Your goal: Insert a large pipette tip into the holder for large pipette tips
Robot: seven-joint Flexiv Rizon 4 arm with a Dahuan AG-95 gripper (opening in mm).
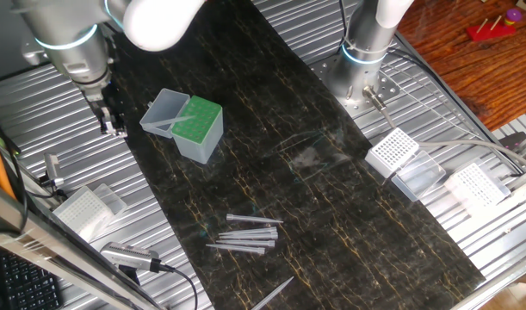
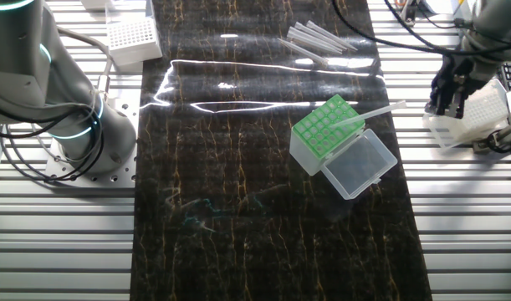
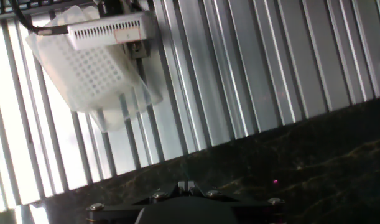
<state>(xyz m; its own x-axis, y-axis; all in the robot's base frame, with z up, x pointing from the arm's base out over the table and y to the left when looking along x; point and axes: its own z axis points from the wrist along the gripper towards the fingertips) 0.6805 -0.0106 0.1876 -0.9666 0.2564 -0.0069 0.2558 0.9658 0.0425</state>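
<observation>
The holder for large pipette tips [image 1: 200,121] [image 2: 325,125] stands on the dark mat, green top up, with its clear lid [image 2: 360,164] hinged open. One large pipette tip [image 2: 374,113] leans tilted from the green top, its wide end pointing away over the lid side. Several more tips lie in a loose pile [image 1: 245,232] [image 2: 317,38] on the mat. My gripper [image 1: 114,121] [image 2: 448,100] [image 3: 186,185] hangs over the ribbed metal table beside the mat, apart from the holder. Its fingertips meet with nothing between them.
White-grid racks with clear lids [image 2: 477,117] sit on the metal table [image 1: 392,153] [image 1: 474,184] [image 1: 82,209] [image 2: 131,35], one just beside my gripper [image 3: 96,65]. A second arm's base [image 1: 362,62] [image 2: 81,127] stands across the mat. A lone tip [image 1: 273,293] lies near the mat's front edge.
</observation>
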